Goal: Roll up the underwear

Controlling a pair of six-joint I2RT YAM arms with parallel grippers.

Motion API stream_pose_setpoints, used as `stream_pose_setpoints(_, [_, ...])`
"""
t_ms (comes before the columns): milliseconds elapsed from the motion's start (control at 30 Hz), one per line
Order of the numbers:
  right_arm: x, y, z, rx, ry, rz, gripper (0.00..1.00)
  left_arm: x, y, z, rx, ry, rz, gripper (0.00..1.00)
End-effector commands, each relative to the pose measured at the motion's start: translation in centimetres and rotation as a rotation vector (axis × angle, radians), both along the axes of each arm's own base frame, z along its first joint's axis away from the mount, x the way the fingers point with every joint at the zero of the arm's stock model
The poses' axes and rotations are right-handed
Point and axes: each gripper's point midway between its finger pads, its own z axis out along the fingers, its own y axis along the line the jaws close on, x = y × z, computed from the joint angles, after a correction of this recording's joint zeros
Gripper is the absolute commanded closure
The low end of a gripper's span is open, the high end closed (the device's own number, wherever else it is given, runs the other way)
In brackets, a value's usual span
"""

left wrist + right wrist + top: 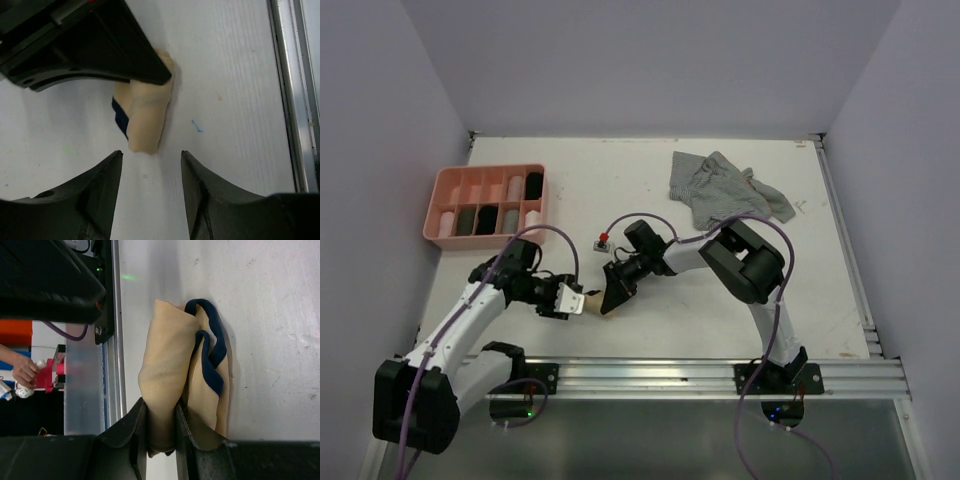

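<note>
Beige underwear with dark blue trim (167,370) lies bunched in a loose roll on the white table, near the front edge. My right gripper (160,432) is shut on one fold of it. In the left wrist view the same beige underwear (147,115) lies just beyond my left gripper (151,165), which is open with only bare table between its fingers; the right gripper's black finger (100,50) covers the roll's far end. From above, the left gripper (575,301) and right gripper (611,303) meet at the beige underwear (592,300). Grey striped underwear (725,188) lies crumpled at the back right.
A pink compartment tray (448,178) holding several rolled garments stands at the back left. The small red-topped camera (603,239) sits on my right gripper's wrist. A metal rail (720,375) runs along the table's near edge, close to the beige roll.
</note>
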Motion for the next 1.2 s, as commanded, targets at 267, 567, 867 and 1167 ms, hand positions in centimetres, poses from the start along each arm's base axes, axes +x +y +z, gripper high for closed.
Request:
stream_pose_setpoints(267, [-0.7, -2.9, -7.3, -0.237, -0.011, -0.050, 0.98, 0.9, -5.0, -1.6, -0.013, -0.132, -0.154, 0.46])
stream_pose_setpoints(567, [-0.4, -2.7, -7.2, -0.237, -0.011, -0.044, 0.96, -1.1, -5.1, -5.8, 0.095, -0.049, -0.211, 0.50])
stream_pose_setpoints(867, [0.0, -2.8, -6.4, -0.252, -0.043, -0.030, 0.81, -2.2, -2.8, -8.9, 0.257, 0.074, -0.164, 0.84])
stream_pose_setpoints(1167, [2.6, -3.4, -3.8, -0.283, -0.154, -0.030, 0.60, -3.9, -1.5, -10.0, 0.383, 0.257, -0.155, 0.99])
